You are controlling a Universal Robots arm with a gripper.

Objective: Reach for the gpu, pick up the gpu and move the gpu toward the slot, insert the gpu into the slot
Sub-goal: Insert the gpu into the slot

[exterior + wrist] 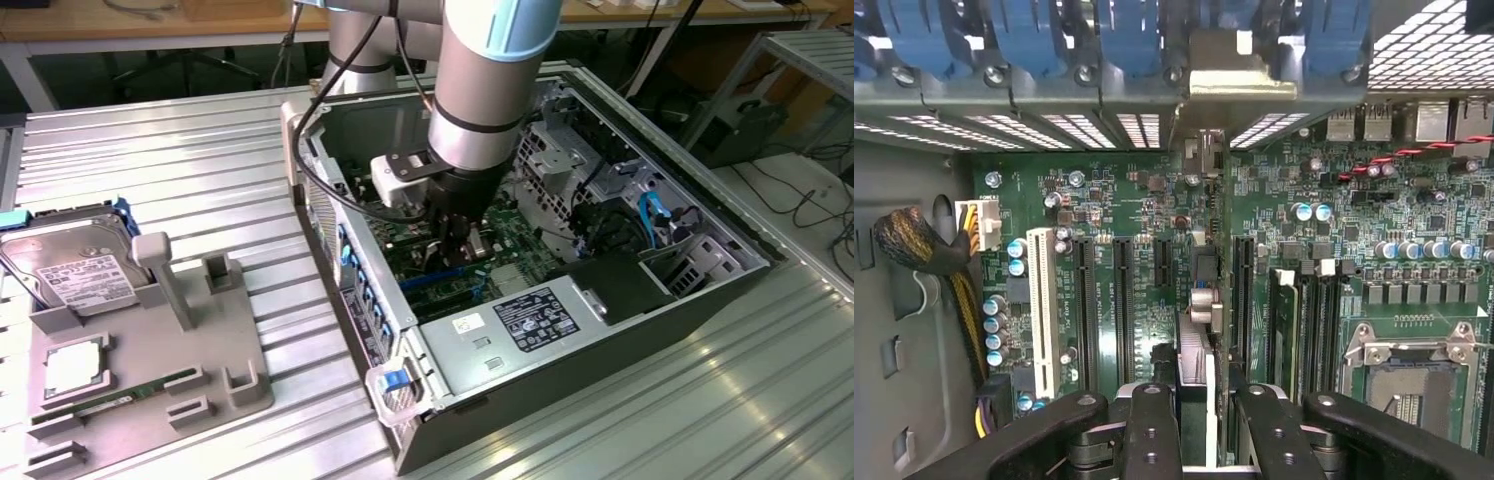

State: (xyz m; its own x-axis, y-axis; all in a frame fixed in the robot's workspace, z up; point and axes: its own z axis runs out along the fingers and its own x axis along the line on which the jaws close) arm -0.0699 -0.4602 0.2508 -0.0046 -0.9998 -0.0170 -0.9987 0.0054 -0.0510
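Gripper (1204, 420) jaws are clamped on the gpu (1199, 330), a thin card seen edge-on, standing upright on the green motherboard (1144, 210) inside the open computer case (694, 300), its silver bracket reaching the case's rear wall.

I see matt black fingers (1154, 440) clamping the gpu (1197, 375), its edge dull silver metal. The motherboard (1144, 215) is glossy green. The computer case (461, 375) looks like bare grey sheet metal, the desk (160, 150) ribbed brushed aluminium, the arm (483, 90) smooth satin metal.
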